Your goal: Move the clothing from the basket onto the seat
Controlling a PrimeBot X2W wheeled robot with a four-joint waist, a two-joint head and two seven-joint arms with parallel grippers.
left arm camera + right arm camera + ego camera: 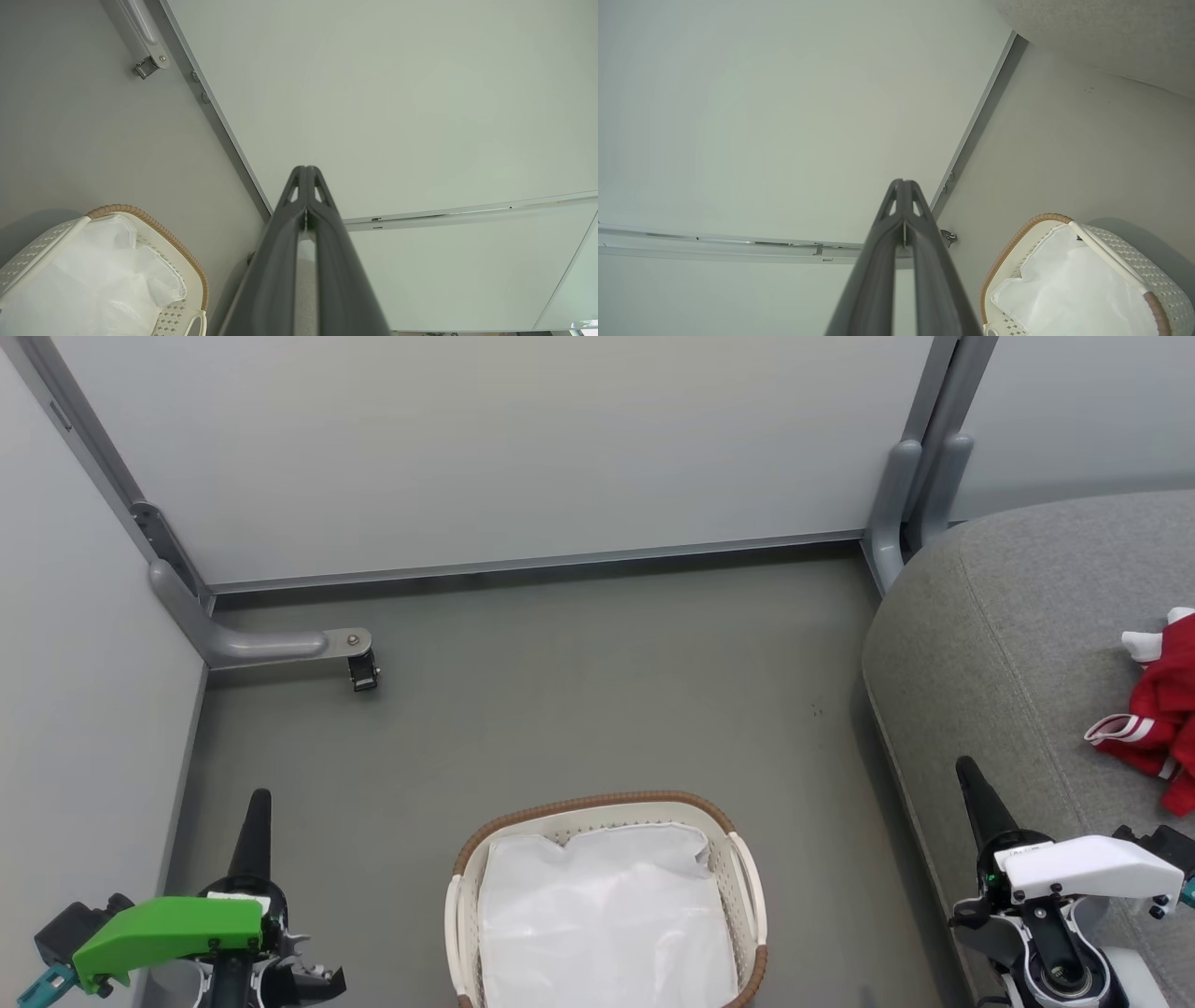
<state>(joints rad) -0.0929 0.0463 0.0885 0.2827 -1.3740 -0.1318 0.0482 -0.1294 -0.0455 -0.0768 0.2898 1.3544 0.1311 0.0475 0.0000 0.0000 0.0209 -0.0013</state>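
The red clothing (1156,711) with white stripe trim and a white cuff lies crumpled on the grey seat (1008,616) at the right edge of the head view. The cream basket (747,887) with its brown woven rim stands on the floor at the bottom centre, holding just its white liner (605,919); it also appears as the basket (187,261) and the basket (1125,252). My left gripper (258,800) is shut and empty at the lower left, its fingertips (306,173) together. My right gripper (967,771) is shut and empty beside the seat's front edge, fingertips (903,185) closed.
Pale partition walls (485,439) enclose the grey floor (579,691) at the back and left. A grey metal foot with a small caster (362,670) juts out at the back left, and a grey post (901,495) stands at the back right by the seat.
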